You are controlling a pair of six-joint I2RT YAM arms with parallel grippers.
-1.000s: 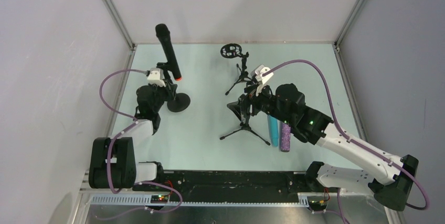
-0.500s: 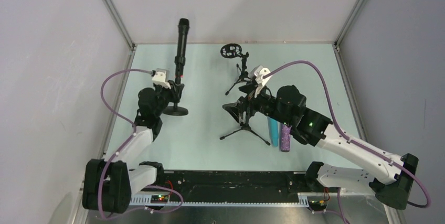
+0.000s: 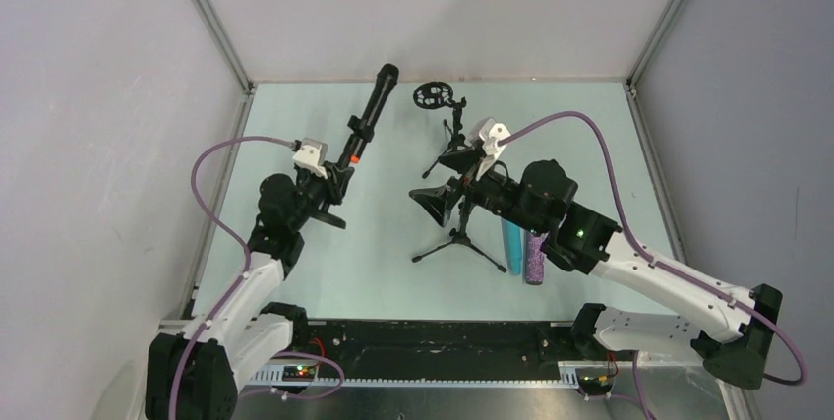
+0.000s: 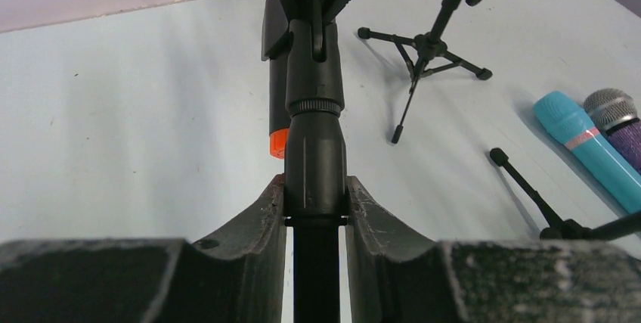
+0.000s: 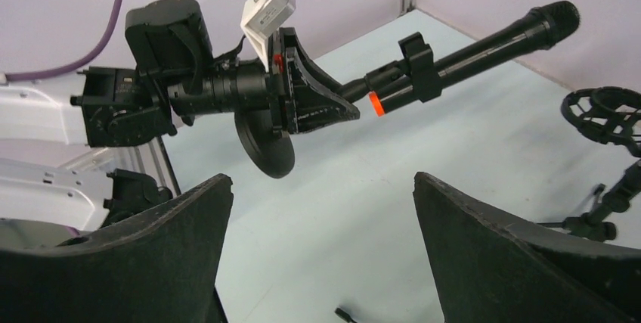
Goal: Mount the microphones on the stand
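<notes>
At about nine o'clock on the surface, the left end effector (image 4: 316, 200) is clamped on the pole of the round-base stand (image 5: 264, 145). It holds the stand tipped over, with the disc base on edge and, as far as the right wrist view shows, off the surface. The stand's clip grips the black microphone (image 3: 379, 95), which slants toward one o'clock with its orange-red end nearest the end effector. That microphone counts as attached. Bringing its stand over to the right end effector, for a handover, looks like the step in hand.

Near the centre, the right end effector (image 3: 445, 182) has its fingers spread wide with nothing between them. It hangs just above the near tripod stand (image 3: 457, 233), whose top is hidden behind the arm, so I cannot tell what holder it carries. At twelve o'clock stands the far tripod stand (image 3: 447, 140), topped by an empty ring mount (image 3: 431, 95).

Just to the three o'clock side of the near tripod, the cyan microphone (image 3: 511, 243) and the purple microphone (image 3: 534, 258) lie side by side on the surface (image 3: 393, 253), touching or nearly so, partly under the right arm.

So roughly one of the three is done. Two microphones remain to be picked up and fitted, presumably one to each tripod.
</notes>
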